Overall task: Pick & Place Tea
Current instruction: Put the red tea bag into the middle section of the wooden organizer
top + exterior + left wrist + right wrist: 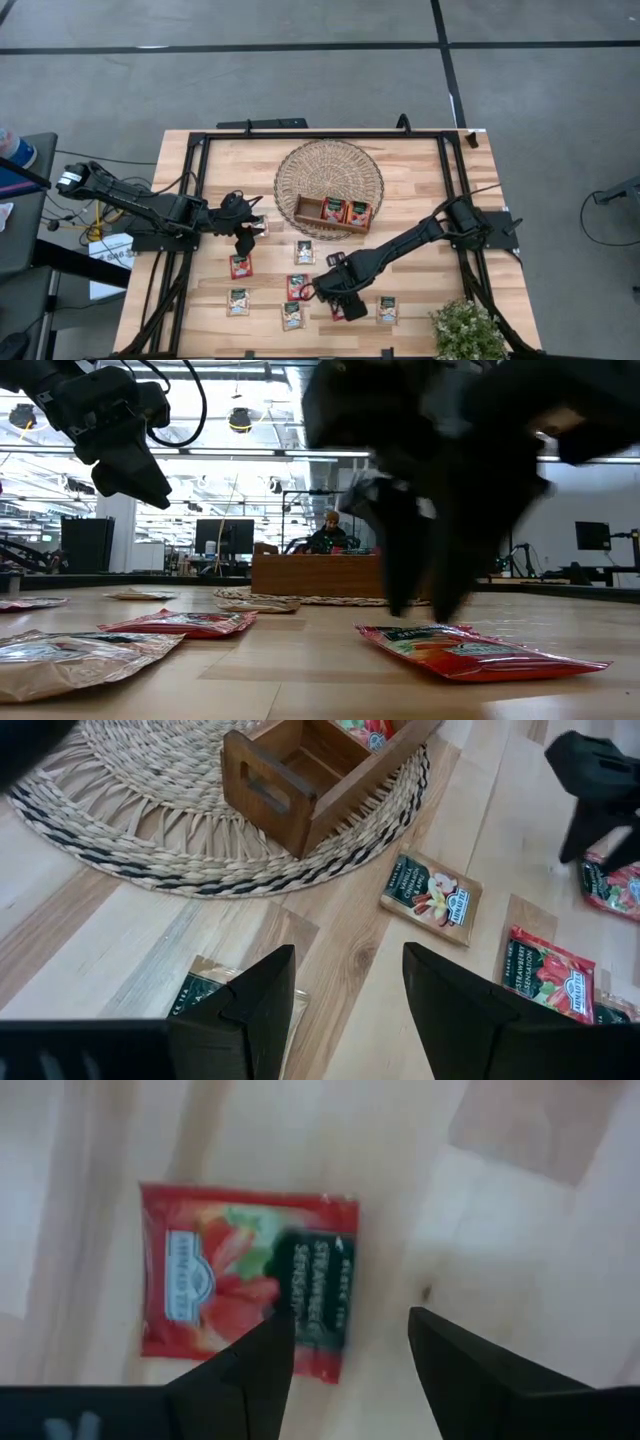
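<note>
The right gripper (340, 302), low in the middle of the high view, hangs over a red tea bag (245, 1285) with its fingers apart. It should first shift sideways to centre on the bag, then go down so one finger lands on each side, then squeeze. The bag is flat, red and shiny, with a strawberry picture. The left gripper (246, 228), fingers apart too, waits at middle left beside the wooden tray (333, 213).

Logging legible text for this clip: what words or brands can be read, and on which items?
"STRAWBERRY SENSATION", roughly: red sachet under the right tool.
White brand box on that sachet: too blurred.
Cream sachet, other red sachet: smaller print unreadable.
"LOYD" can be read on both.
</note>
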`<state>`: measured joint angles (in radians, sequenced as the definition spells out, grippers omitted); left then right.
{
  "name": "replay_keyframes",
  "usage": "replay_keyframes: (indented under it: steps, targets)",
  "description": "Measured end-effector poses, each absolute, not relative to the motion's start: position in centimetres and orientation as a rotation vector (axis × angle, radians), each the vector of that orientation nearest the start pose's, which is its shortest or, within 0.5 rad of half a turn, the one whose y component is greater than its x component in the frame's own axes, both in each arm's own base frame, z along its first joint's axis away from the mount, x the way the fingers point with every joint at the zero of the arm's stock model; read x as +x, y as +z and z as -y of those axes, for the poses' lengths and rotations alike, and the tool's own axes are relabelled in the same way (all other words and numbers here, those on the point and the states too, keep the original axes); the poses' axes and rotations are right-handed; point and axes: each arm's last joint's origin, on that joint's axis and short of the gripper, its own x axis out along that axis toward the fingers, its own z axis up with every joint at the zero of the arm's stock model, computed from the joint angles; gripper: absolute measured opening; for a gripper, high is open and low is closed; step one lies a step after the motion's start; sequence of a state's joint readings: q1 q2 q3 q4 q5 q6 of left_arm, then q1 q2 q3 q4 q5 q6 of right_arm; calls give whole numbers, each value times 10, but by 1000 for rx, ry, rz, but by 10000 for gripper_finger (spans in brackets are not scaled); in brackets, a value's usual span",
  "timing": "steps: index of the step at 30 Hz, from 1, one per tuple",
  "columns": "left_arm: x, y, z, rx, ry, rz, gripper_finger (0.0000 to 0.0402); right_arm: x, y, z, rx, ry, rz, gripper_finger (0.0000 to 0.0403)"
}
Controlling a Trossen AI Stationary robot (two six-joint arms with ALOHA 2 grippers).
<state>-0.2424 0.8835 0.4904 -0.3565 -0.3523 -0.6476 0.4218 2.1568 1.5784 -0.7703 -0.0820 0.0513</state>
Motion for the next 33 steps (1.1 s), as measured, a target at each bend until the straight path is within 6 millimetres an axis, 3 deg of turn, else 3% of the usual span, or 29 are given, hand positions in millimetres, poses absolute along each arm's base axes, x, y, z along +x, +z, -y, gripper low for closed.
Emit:
replay_keyframes:
  steps: [5,12,24,33]
  targets:
    - [169,205,31,-399,329,-649,179,393,123,-180,-197,353,-1373,188]
    - [169,204,31,-399,329,-649,179,394,118,-177,-147,301,-1392,169]
    - [169,204,31,-396,328,-651,179,393,118,-178,-108,262,-1406,53]
    - [169,204,31,-395,328,-651,179,395,120,-171,-55,218,-1412,3]
